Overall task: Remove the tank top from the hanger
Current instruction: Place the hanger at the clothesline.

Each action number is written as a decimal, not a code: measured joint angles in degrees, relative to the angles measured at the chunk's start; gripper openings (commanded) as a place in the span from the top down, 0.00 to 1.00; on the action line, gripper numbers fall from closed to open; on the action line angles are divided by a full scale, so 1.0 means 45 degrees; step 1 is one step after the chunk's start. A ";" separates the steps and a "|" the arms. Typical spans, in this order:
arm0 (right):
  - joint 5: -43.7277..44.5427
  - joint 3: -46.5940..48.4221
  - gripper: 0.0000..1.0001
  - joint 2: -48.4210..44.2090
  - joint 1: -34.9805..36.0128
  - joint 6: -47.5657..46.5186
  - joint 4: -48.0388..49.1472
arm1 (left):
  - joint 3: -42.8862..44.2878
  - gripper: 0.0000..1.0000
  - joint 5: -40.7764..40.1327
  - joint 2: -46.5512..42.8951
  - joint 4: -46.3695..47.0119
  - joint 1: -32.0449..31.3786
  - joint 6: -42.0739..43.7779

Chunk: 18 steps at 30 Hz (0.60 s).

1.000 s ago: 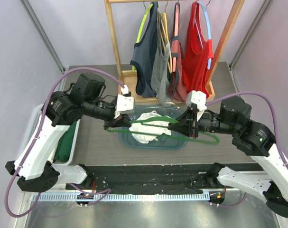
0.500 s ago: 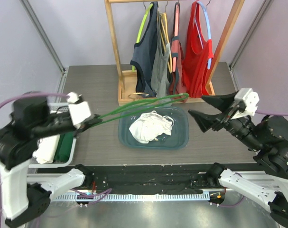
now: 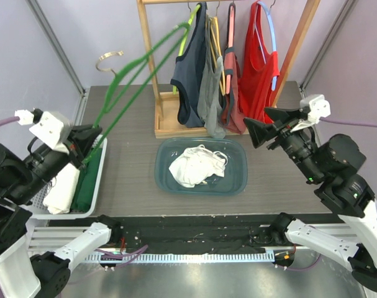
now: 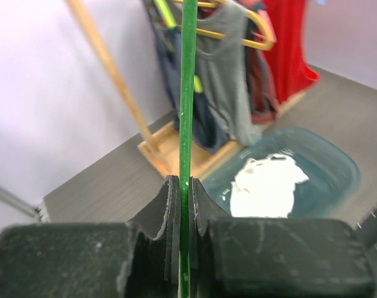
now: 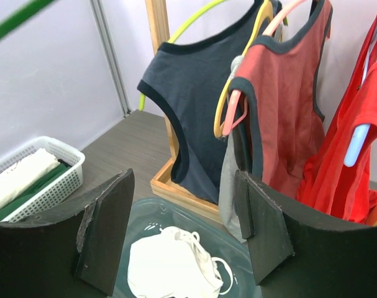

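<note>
From above, the white tank top lies crumpled and soft in a translucent teal tub with rounded corners, on the grey wood-grain table. It is off the green hanger, a thin rigid frame with a metal hook that slants up and away over the left side of the table. The left gripper pinches its lower end, just above a white mesh basket holding folded white and dark green cloth. At the far edge stands a wooden rack hung with navy, grey, rust and red tops. The right gripper is raised at the right, with its black wedge-shaped fingers spread.

The left wrist view shows the two dark, matte fingers pressed together on the slim green bar, which runs straight up between them. The tub and the white top lie beyond to the right.

In the right wrist view, the fingers stand wide apart with nothing between them and touch nothing. The white top sits below in the tub, the hung garments behind it.
</note>
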 measured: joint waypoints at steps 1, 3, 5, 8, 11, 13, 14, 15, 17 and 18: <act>0.0083 0.0000 0.28 0.0160 0.0000 0.0053 -0.0005 | -0.0005 1.00 -0.0398 0.0112 0.0204 0.0029 -0.0204; 0.0204 0.0000 0.27 0.0364 0.0000 0.0180 -0.0010 | -0.0063 1.00 -0.1239 0.0403 0.0690 0.0049 -0.0588; 0.0301 0.0000 0.28 0.0418 0.0000 0.0282 -0.0024 | -0.0121 1.00 -0.1919 0.0792 0.1025 0.0053 -0.0879; 0.0423 -0.0005 0.28 0.0359 0.0000 0.0379 -0.0034 | -0.0209 1.00 -0.2715 0.1506 0.1457 0.0053 -0.1175; 0.0529 -0.0029 0.27 0.0058 0.0000 0.0481 -0.0044 | -0.0248 1.00 -0.3254 0.2278 0.1671 0.0053 -0.1438; 0.0612 -0.0034 0.28 -0.0131 0.0000 0.0529 -0.0063 | -0.0257 1.00 -0.3517 0.2715 0.1787 0.0053 -0.1564; 0.0646 -0.0034 0.27 -0.0219 0.0000 0.0539 -0.0073 | -0.0291 1.00 -0.3628 0.2968 0.1855 0.0053 -0.1617; 0.0704 -0.0034 0.27 -0.0374 0.0000 0.0559 -0.0073 | -0.0350 1.00 -0.3716 0.3206 0.1904 0.0053 -0.1710; 0.0801 -0.0034 0.28 -0.0593 0.0000 0.0583 -0.0083 | -0.0476 1.00 -0.3818 0.3580 0.1953 0.0053 -0.1841; 0.0865 -0.0034 0.28 -0.0661 0.0000 0.0583 -0.0092 | -0.0539 1.00 -0.3823 0.3721 0.1953 0.0053 -0.1894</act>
